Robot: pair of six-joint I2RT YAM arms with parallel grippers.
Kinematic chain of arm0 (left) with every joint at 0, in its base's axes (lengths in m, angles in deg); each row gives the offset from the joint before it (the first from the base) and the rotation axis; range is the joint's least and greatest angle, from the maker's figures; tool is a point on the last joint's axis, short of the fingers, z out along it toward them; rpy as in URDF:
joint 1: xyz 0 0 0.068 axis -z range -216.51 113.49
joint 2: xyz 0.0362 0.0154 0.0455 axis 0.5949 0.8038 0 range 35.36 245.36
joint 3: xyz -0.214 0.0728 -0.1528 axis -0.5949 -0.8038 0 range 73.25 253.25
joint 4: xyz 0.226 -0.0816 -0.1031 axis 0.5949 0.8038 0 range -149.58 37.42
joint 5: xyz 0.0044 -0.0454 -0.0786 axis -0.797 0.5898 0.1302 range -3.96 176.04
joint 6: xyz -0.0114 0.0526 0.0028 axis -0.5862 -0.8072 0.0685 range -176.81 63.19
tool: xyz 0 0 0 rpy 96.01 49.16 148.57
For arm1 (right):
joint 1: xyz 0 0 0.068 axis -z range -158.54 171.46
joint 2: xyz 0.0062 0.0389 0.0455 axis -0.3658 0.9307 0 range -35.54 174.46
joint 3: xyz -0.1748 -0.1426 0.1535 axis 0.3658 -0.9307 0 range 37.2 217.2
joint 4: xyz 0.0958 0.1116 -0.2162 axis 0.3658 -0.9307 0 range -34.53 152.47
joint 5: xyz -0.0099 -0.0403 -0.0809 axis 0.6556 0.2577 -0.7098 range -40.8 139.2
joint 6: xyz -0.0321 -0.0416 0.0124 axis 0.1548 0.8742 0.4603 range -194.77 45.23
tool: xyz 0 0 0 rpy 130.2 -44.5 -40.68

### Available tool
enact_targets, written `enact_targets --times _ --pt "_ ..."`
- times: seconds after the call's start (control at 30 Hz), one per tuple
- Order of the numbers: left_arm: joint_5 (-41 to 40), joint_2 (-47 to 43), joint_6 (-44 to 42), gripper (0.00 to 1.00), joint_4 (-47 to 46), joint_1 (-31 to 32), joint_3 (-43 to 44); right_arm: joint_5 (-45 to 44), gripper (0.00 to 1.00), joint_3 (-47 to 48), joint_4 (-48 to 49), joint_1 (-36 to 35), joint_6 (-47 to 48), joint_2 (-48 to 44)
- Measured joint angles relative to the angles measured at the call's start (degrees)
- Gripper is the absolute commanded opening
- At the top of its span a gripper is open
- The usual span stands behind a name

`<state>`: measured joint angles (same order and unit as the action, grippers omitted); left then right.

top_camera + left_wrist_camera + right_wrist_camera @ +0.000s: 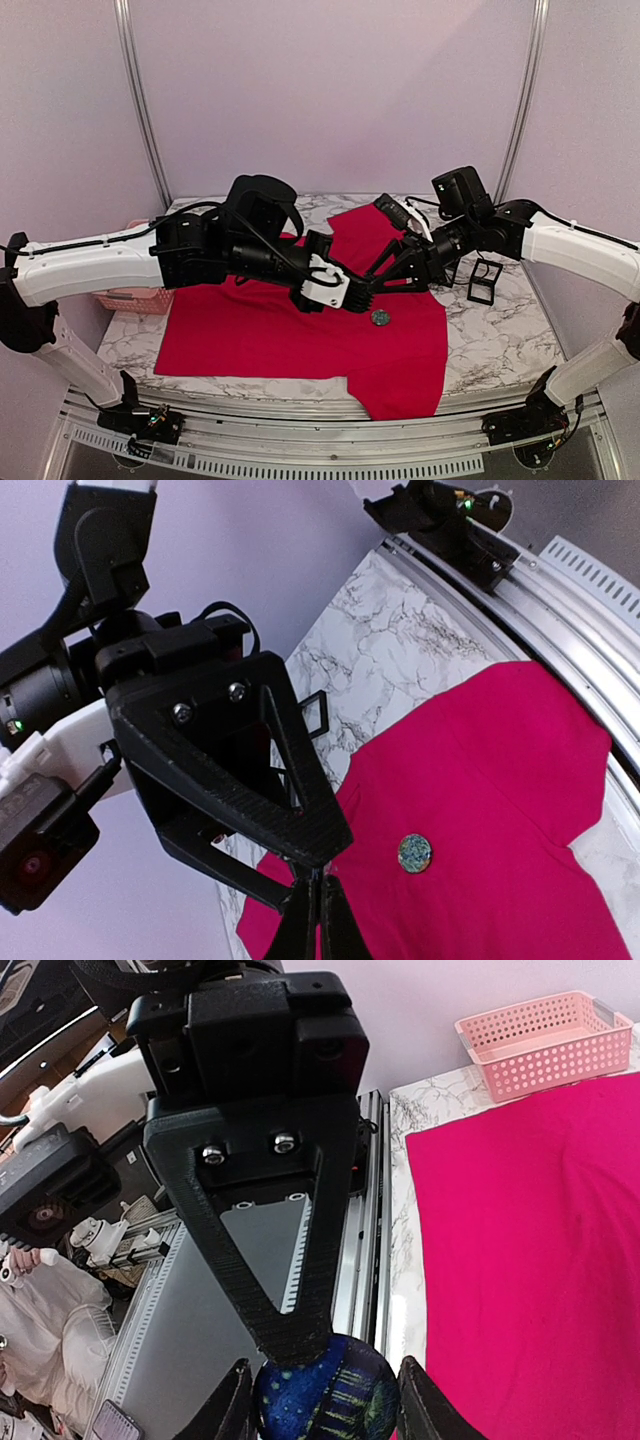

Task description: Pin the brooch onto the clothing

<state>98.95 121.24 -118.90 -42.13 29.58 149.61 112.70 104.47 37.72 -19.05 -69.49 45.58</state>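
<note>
Right tool [322,1402] holds the brooch [320,1388] between partly closed fingers, clear above the red T-shirt [260,335]. Left tool [290,1342], clamped fully shut, meets the brooch's upper edge; whether it pinches a pin or clasp there cannot be told. Brooch: round, glossy, blue-green. One small round piece [380,317] of like colouring lies loose on the T-shirt, just below both tools. T-shirt lies spread flat on the bench [500,345], one corner hanging over the near edge. Judgement: nothing is attached yet; pinning to the fabric remains.
</note>
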Motion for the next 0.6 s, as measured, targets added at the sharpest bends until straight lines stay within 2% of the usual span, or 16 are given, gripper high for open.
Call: enact_targets --times 0.03,0.07,0.1,0.17,0.23,0.27,0.43,0.53,0.6 --pt "-0.11 0.00 0.17 0.00 0.00 0.04 0.00 0.02 0.30 0.02 -0.07 0.00 -0.04 0.00" --pt "-0.20 0.00 0.52 0.00 0.02 0.04 0.00 0.02 0.35 0.02 -0.13 0.00 -0.04 0.00" --pt "-0.31 0.00 1.01 0.00 0.00 0.07 0.00 0.00 0.47 0.02 -0.13 0.00 -0.07 0.00" --pt "-0.85 -0.02 3.10 0.00 0.00 0.15 0.00 -0.11 0.58 0.04 -0.20 0.02 -0.17 -0.02" --pt "-2.01 0.00 8.33 0.00 -0.44 0.17 0.00 -1.60 0.71 0.22 -0.37 0.00 -0.31 -0.07" --pt "-2.64 0.00 11.74 0.00 -0.61 0.11 0.11 -2.60 0.73 0.28 -0.44 0.00 -0.20 -0.20" --pt "-2.34 -0.04 32.06 0.00 0.37 -1.97 1.66 -7.15 0.76 -1.01 0.50 0.28 0.07 -4.42" --pt "0.39 -0.22 44.39 0.00 1.25 -4.15 1.70 -8.31 0.72 -3.13 2.19 0.52 0.20 -9.35" --pt "2.21 -0.55 51.25 0.00 1.36 -5.29 1.57 -8.59 0.64 -4.52 3.76 0.55 0.22 -11.87"
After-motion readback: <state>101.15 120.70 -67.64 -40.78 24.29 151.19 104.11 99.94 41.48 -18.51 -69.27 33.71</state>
